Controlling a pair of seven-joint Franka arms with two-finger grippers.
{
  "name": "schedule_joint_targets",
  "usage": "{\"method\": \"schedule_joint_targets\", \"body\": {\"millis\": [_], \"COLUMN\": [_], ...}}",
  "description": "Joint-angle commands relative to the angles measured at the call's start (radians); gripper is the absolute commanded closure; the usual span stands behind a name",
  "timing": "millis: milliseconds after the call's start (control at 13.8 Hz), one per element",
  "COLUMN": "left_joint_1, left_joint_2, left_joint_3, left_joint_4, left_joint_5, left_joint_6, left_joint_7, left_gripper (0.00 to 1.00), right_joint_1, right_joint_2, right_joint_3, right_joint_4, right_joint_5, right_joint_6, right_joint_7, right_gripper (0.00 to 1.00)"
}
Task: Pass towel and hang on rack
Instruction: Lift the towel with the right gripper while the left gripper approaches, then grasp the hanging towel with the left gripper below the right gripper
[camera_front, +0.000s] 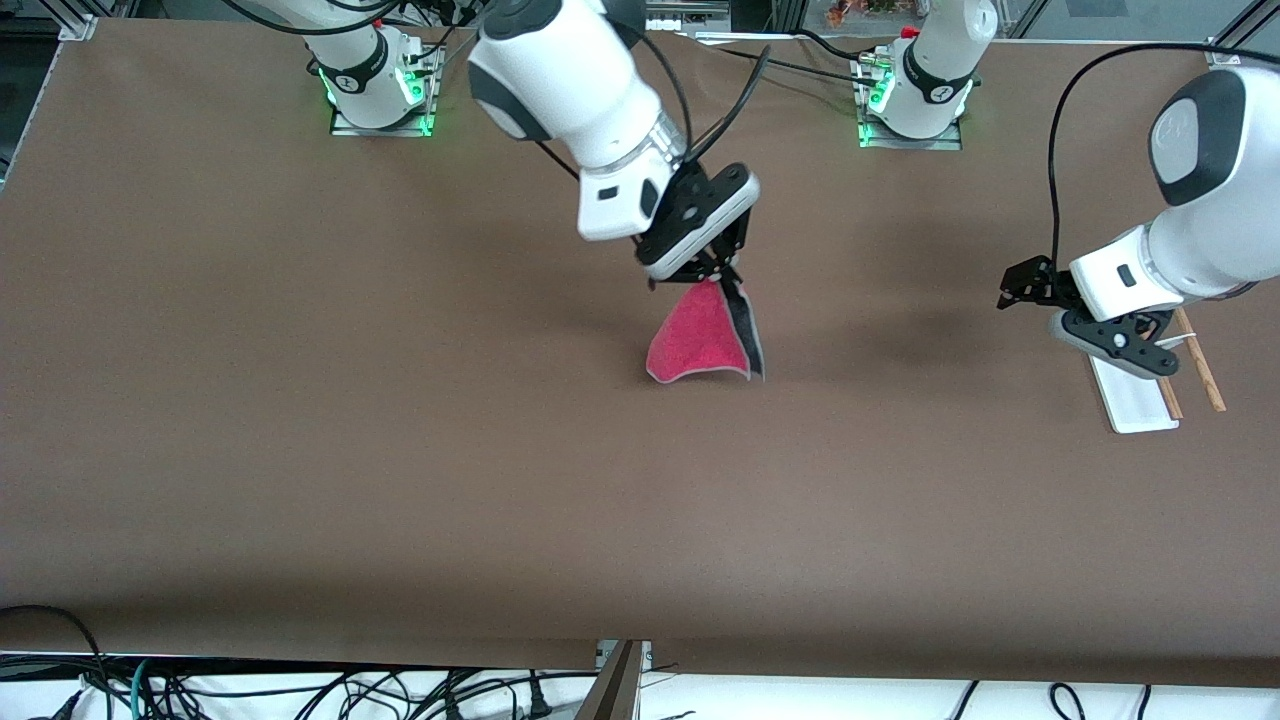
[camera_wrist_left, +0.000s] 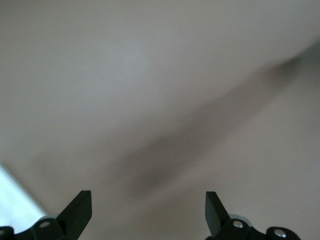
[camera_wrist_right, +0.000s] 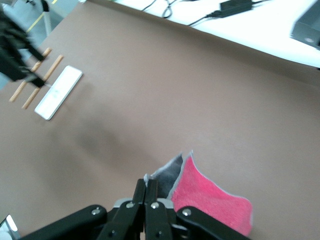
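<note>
Towel hangs point-up from your right gripper, fingers clenched on its top corner over mid-tabletop. Your left gripper moves with fingers spread over the rack, well apart toward its own end, so the pass runs that way.

A wide, flat brown table top fills the scene, evenly lit, with soft shadows near its middle. Along its near edge, tangled black cables lie on a white floor.
</note>
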Motion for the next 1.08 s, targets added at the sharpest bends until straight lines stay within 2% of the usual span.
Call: {"method": "schedule_joint_targets", "body": {"millis": [0,217,433,578,650,1011], "left_joint_1": [0.013,0.008,-0.001,-0.016,-0.025,-0.085], "left_joint_2": [0.024,0.056,0.064,0.067,0.067,0.059], "left_joint_3": [-0.004,-0.006,-0.007,-0.009,-0.009,-0.020], "left_joint_4": [-0.091,-0.157,-0.248,-0.269,-0.269,-0.262], "left_joint_5": [-0.110,-0.227,-0.401,-0.455,-0.460,-0.518], "left_joint_6": [0.138,0.233,0.264,0.296,0.298,0.296], "left_joint_7": [0.242,0.514,0.758,0.928,0.980,0.993], "left_gripper": [0.00,0.00,0.00,0.00,0.00,0.00], "right_joint_1": [0.041,0.098,0.097,0.087,0.087,0.077], "right_joint_2": [0.015,0.041,0.041,0.041,0.041,0.040], "right_joint_3": [-0.003,-0.006,-0.007,-0.009,-0.016,-0.032], "right_joint_4": [0.025,0.023,0.025,0.026,0.026,0.028], "right_joint_5": [-0.018,-0.021,-0.021,-0.021,-0.020,-0.018], "right_joint_6": [0.025,0.152,0.160,0.160,0.161,0.175], "right_joint_7": [-0.015,-0.013,-0.018,-0.030,-0.054,-0.145], "right_gripper": [1.00,1.00,1.00,1.00,1.00,1.00]}}
